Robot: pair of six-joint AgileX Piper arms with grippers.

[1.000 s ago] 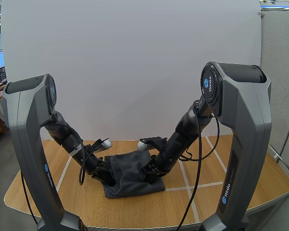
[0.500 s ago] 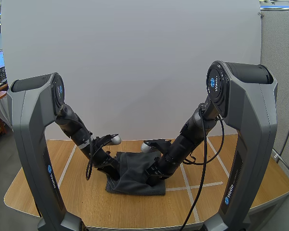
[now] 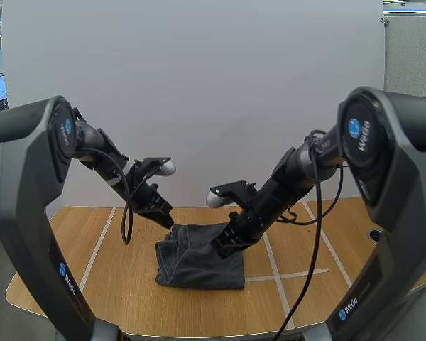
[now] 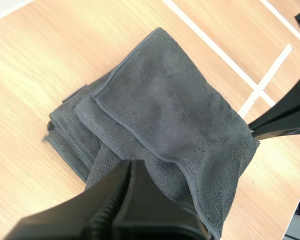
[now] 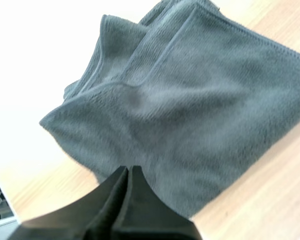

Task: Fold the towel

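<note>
Both with fingers pressed together and empty, my left gripper (image 3: 167,219) hangs over the far left corner of the folded gray towel (image 3: 199,266), lying mid-counter (image 3: 113,284), my right gripper (image 3: 219,249) over its right half, nearer to the towel than my left.

the towel (image 4: 165,115) is soft, fuzzy grey cloth; the table (image 4: 30,65) is smooth matt wood.
</note>
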